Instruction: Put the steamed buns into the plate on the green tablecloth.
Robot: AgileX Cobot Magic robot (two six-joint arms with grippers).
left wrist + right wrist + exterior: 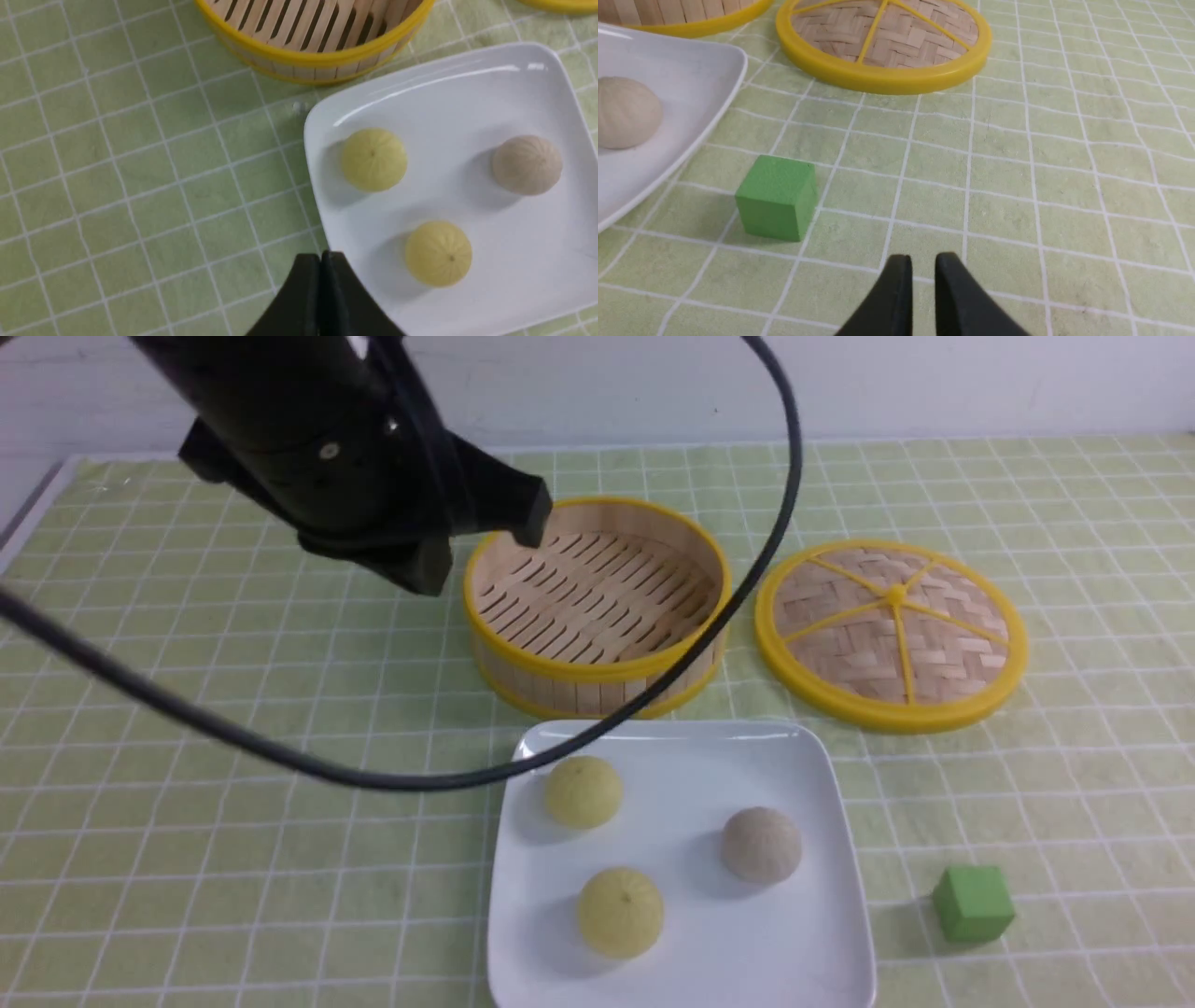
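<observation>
Closing out the task, by the look of it. Finds all three steamed buns [620,912] inside the plate [840,821] on the green tablecloth [233,840], two pale yellow and a greyish-white one [761,844], none touching. Finds nothing in the steamer basket [579,695] just behind the plate. Has the left gripper [320,255] raised off the plate's far left corner, jaws pressed together on nothing. Has the right gripper [923,259] to the plate's right, near the green cube [973,903], jaws barely parted, empty. Calls next, probably, only for pulling back without nudging the plate.
</observation>
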